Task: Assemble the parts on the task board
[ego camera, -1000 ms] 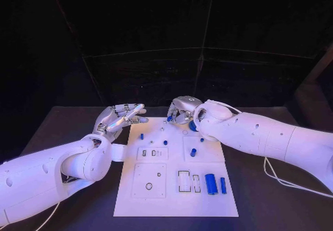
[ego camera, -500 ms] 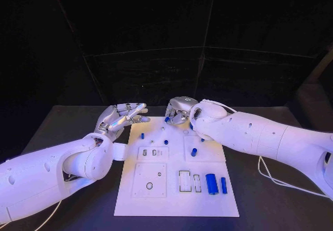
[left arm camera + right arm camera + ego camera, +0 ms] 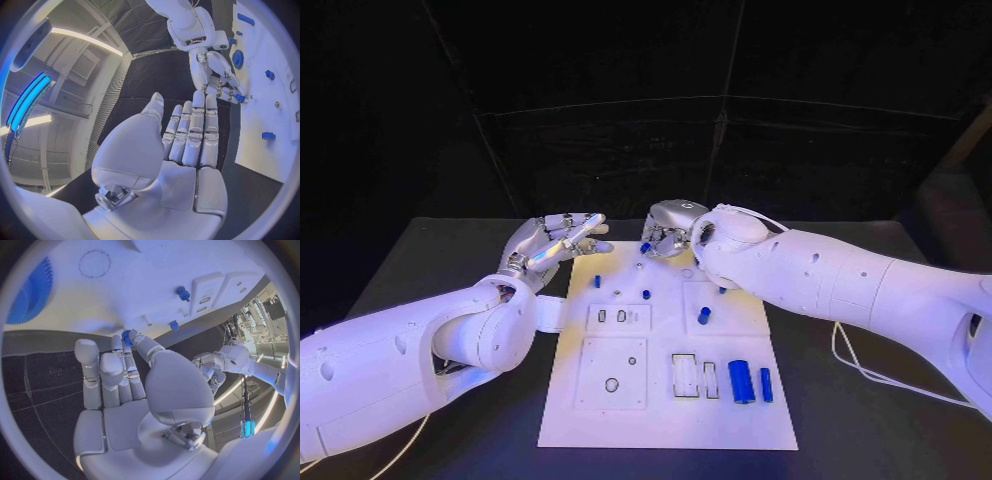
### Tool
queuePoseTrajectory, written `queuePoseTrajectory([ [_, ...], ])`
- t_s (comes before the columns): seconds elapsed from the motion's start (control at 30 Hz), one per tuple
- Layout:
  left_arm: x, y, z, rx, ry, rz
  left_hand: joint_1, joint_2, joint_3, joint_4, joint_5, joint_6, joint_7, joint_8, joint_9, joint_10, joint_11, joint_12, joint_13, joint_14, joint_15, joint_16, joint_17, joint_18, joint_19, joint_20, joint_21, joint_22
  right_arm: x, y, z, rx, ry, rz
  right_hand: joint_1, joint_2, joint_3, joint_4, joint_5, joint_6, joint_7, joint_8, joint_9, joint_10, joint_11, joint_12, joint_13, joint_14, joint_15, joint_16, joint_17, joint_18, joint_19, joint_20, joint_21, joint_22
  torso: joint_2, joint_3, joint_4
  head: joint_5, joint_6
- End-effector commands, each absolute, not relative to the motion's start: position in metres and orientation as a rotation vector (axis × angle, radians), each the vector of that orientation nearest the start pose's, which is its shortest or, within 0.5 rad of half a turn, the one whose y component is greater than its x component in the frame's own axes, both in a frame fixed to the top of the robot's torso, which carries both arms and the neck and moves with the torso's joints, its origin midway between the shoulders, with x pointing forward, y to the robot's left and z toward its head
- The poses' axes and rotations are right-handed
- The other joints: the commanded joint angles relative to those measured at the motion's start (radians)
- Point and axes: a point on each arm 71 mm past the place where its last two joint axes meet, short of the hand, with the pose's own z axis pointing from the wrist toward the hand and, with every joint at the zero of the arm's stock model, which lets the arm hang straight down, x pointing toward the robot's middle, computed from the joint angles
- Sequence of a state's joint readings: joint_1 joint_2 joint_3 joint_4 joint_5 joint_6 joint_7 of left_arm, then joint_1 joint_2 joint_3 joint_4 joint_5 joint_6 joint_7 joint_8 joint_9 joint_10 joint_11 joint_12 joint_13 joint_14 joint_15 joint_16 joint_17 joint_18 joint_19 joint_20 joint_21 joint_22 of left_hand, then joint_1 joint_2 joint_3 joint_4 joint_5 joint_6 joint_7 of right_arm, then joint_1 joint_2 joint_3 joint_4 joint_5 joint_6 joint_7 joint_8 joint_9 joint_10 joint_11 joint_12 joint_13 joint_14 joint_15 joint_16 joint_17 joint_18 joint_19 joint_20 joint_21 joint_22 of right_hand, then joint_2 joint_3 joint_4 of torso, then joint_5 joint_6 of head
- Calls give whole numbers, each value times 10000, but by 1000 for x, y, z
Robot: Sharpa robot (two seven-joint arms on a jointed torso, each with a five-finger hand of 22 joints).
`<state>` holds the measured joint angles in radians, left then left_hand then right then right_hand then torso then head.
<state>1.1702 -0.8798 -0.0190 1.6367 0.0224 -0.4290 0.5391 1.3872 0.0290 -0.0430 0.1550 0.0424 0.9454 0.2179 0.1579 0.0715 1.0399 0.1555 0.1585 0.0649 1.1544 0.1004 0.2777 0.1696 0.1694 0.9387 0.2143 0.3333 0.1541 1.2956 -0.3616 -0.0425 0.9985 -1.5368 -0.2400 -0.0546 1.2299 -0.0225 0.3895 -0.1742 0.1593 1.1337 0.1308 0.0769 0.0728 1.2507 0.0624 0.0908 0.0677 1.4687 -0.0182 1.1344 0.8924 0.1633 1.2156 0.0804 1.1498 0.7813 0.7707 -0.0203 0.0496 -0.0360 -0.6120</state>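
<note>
Since a second earlier the right hand [image 3: 669,229] had edged slightly toward the far left corner of the white board [image 3: 589,420], while the left hand [image 3: 557,243] stayed almost where it was. A small blue part [image 3: 127,337] sat pinched at the right hand's fingertips just above the board's far edge, its long axis too hidden to tell. Off the board's far left corner the left hand hovered with fingers straight, slightly apart and empty, so the right hand was nearer for seating the part.
</note>
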Motion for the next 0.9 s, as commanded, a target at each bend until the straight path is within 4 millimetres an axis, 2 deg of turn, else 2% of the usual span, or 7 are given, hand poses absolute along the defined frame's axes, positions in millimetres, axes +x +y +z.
queuePoseTrajectory([
  [0.03, 468, 201, -166, -10759, 12593, -16065, 3, 50, -30, -28, 52, -4, 35, -35, -16, 38, 52, -50, -10, 72, 22, -37, 17, 129, 70, -1, -14, -15, 575, -88, -162, -3230, 16119, 5619, -85, -98, 14, 100, -49, -227, 118, -138, -55, -269, 86, -162, -41, 167, 31, 61, -9, -198, -23, 53, 65, 14, 4, -7, 10, 10, 9],
  [0.17, 468, 201, -166, -10765, 12608, -16067, 3, 50, -30, -28, 52, -4, 35, -35, -16, 38, 52, -50, -10, 72, 22, -37, 17, 129, 70, -1, -14, -15, 576, -88, -161, -3156, 16046, 5570, -129, -327, 81, 209, -98, -851, 303, -172, -101, -904, 295, -283, -57, 98, 197, 74, -86, -197, -115, 196, 87, -1, 7, -7, 2, 18, 9],
  [0.33, 469, 203, -166, -10785, 12632, -16034, -6, 59, -48, -41, 51, -16, 46, -65, -27, 25, 63, -88, -10, 63, 31, -62, 22, 125, 67, 5, -30, -27, 576, -89, -161, -3128, 16073, 5523, -123, -494, 100, 317, -149, -1354, 351, -170, -99, -1187, 366, -236, -43, 39, 264, 80, -171, -171, -201, 287, 102, -29, 10, -1, 7, 18, 8],
  [0.4, 470, 203, -166, -10791, 12650, -16039, -11, 62, -56, -46, 51, -20, 49, -77, -31, 21, 67, -103, -10, 56, 36, -74, 23, 124, 63, 7, -37, -33, 576, -89, -161, -3107, 16073, 5503, -105, -586, 61, 377, -161, -1783, 428, -169, -101, -1356, 427, -218, -37, 1, 311, 62, -246, -161, -262, 334, 91, -76, 9, -2, 7, 21, 1],
  [0.57, 470, 203, -166, -10797, 12676, -16053, -13, 69, -64, -53, 51, -25, 54, -90, -35, 16, 72, -120, -9, 47, 41, -89, 24, 122, 59, 11, -47, -40, 576, -92, -160, -3026, 15969, 5487, -27, -706, -74, 471, -150, -2198, 550, -164, -89, -1615, 532, -176, -34, -62, 393, 16, -396, -132, -382, 416, 41, -207, 14, 6, -7, 42, 13],
  [0.77, 470, 206, -166, -10808, 12673, -16031, -13, 69, -64, -53, 51, -25, 54, -90, -35, 16, 72, -120, -9, 47, 41, -89, 24, 122, 59, 11, -47, -40, 568, -111, -156, -2785, 15662, 5583, -7, -726, -158, 553, -56, -2180, 553, -106, -56, -1559, 523, -52, -9, -72, 396, 40, -403, -127, -386, 435, 65, -190, 4, 15, -24, 54, 19],
  [0.9, 469, 208, -166, -10861, 12662, -16024, -13, 69, -64, -53, 51, -25, 54, -91, -36, 16, 72, -121, -9, 46, 41, -90, 24, 122, 58, 11, -47, -40, 558, -136, -151, -2147, 15629, 5635, 78, -687, -140, 675, 92, -1729, 420, 82, 20, -371, 267, 685, 238, 31, 230, 349, -29, -159, -211, 339, 279, 116, -8, 16, -60, -19, 58],
])
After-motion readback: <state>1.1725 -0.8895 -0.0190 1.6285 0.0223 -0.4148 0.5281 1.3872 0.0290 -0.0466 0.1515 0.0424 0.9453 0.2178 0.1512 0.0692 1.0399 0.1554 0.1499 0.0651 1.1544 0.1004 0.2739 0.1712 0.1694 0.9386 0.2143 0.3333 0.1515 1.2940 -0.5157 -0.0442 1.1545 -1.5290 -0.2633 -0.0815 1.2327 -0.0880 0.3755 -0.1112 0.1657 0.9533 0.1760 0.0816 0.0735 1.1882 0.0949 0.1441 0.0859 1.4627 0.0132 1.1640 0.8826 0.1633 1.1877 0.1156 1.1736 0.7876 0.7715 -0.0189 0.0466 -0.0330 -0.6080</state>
